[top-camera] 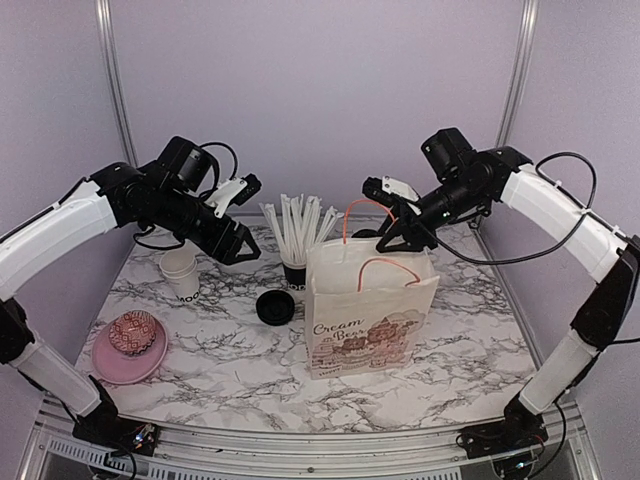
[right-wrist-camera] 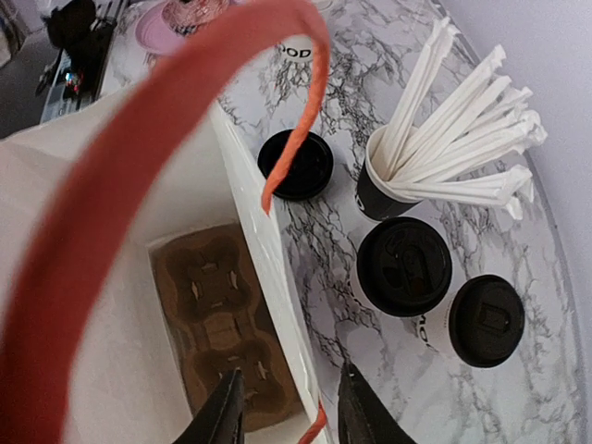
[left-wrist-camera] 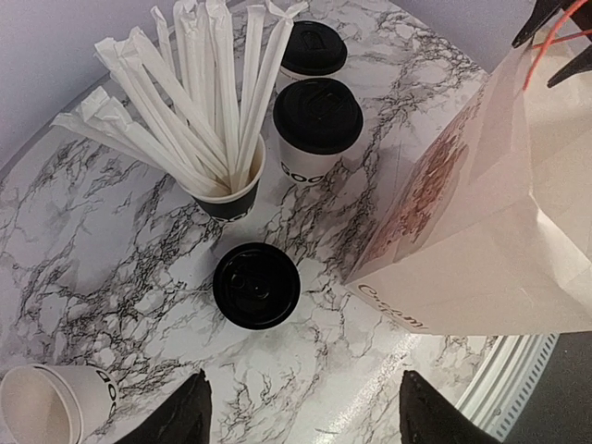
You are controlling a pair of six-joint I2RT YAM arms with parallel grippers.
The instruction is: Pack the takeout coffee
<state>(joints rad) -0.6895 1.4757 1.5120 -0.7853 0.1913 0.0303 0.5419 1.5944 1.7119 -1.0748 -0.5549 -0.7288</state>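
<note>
Two takeout coffees, white cups with black lids, stand to the right of the straw cup, behind the bag: one point(left-wrist-camera: 317, 116) nearer, one point(left-wrist-camera: 314, 48) farther; the right wrist view shows them too point(right-wrist-camera: 404, 266) point(right-wrist-camera: 487, 319). The bag hides them in the top view. My left gripper point(left-wrist-camera: 305, 412) point(top-camera: 240, 250) is open and empty, hovering above the table near a loose black lid point(left-wrist-camera: 256, 285). My right gripper point(right-wrist-camera: 285, 416) point(top-camera: 390, 238) is open at the top of the paper bag point(top-camera: 365, 320), one finger inside and one outside the bag's wall. A brown cardboard cup carrier point(right-wrist-camera: 217, 324) lies on the bag's bottom.
A black cup of wrapped white straws point(top-camera: 293, 270) stands left of the bag. Lidless white cups point(top-camera: 182, 272) sit at the left. A pink plate point(top-camera: 110, 368) with a red patterned bowl is at the front left. The bag's orange handle point(right-wrist-camera: 166, 139) arches close over the right wrist camera.
</note>
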